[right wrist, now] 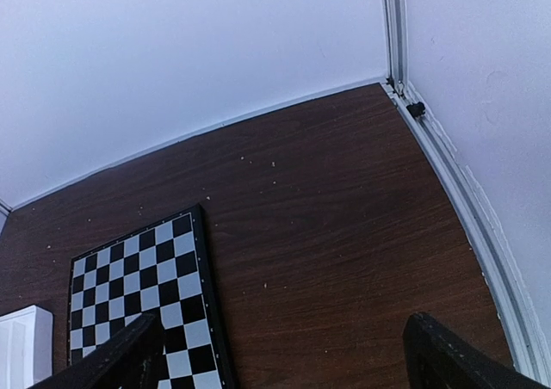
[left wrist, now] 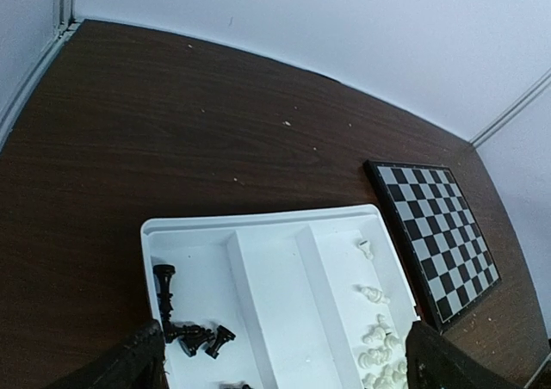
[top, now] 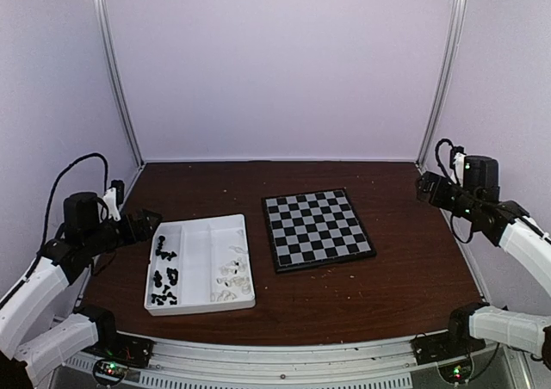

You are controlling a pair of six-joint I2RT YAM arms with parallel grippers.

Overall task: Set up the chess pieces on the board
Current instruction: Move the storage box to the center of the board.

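The board (top: 317, 229) lies bare at the middle of the brown table, also seen in the left wrist view as the board (left wrist: 435, 234) and in the right wrist view as the board (right wrist: 142, 294). Black chess pieces (top: 164, 277) lie in the left compartment of a white tray (top: 196, 225); cream-white chess pieces (top: 232, 277) lie in its right compartment. From the wrist they show as black pieces (left wrist: 185, 333) and white pieces (left wrist: 379, 337). My left gripper (left wrist: 284, 367) hangs open above the tray's left side. My right gripper (right wrist: 284, 363) stands open, empty, right of the board.
The tray (left wrist: 267, 230) has three long compartments; the middle one holds nothing. White walls close the back and both sides, with metal corner posts (top: 439, 71). A black cable (top: 65, 182) loops over the left arm.
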